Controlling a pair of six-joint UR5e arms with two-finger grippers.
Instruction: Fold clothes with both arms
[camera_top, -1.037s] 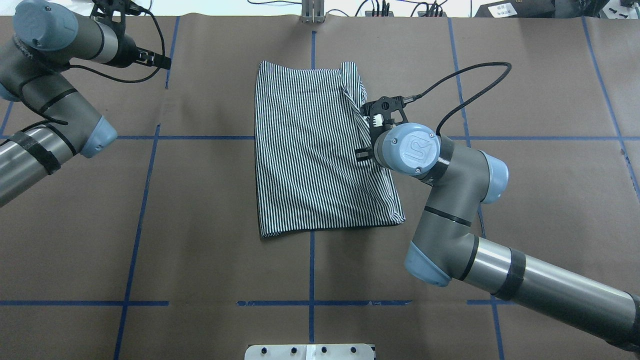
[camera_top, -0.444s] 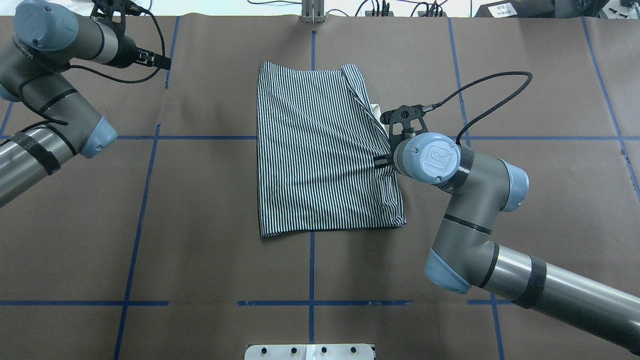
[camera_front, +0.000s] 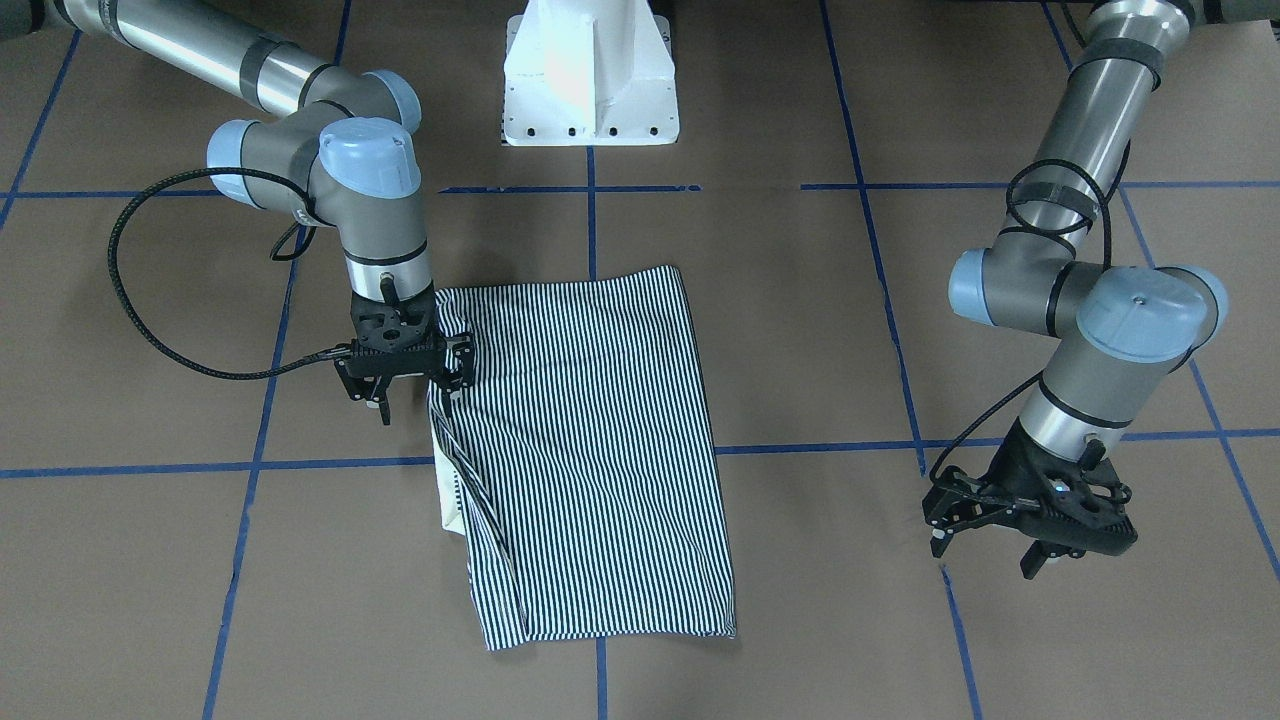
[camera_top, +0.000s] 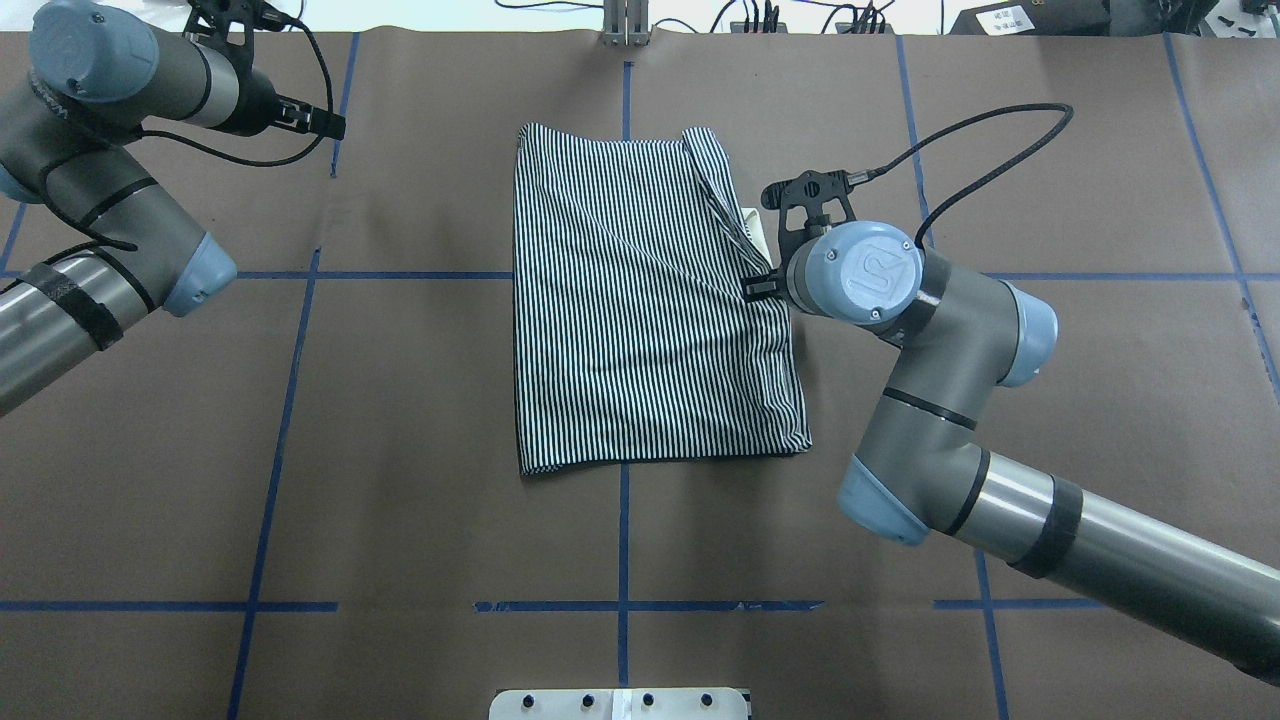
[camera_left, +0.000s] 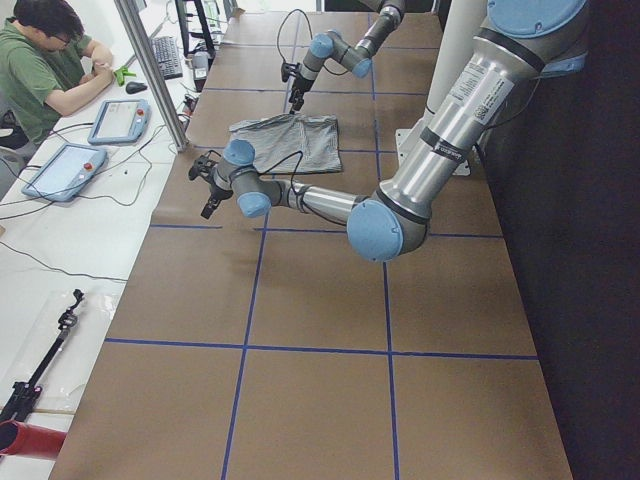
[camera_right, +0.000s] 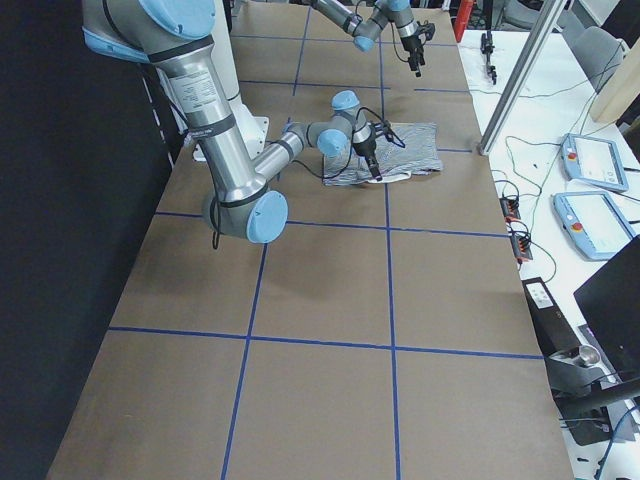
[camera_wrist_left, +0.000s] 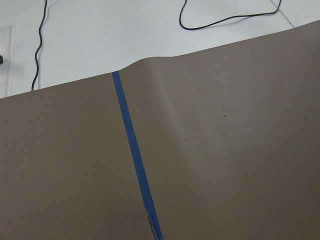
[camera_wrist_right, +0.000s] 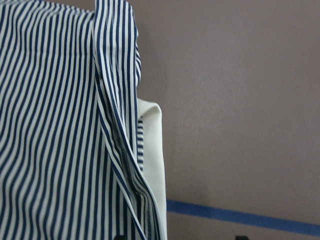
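L claw (camera_front: 985, 558) spread, above worktop (camera_top: 400, 420) well left of polo shirt (camera_top: 640, 310); shirt lies folded flat mid-worktop, white collar (camera_top: 756, 226) peeking out at its R edge; R claw (camera_front: 415, 395) spread, straddling that edge nr collar

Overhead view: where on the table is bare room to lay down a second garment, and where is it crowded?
Bare: the brown table between the striped shirt and the left arm, and the strip between the shirt's near hem and the white base plate. Crowded: the shirt's right edge, where the right claw and right arm stand.
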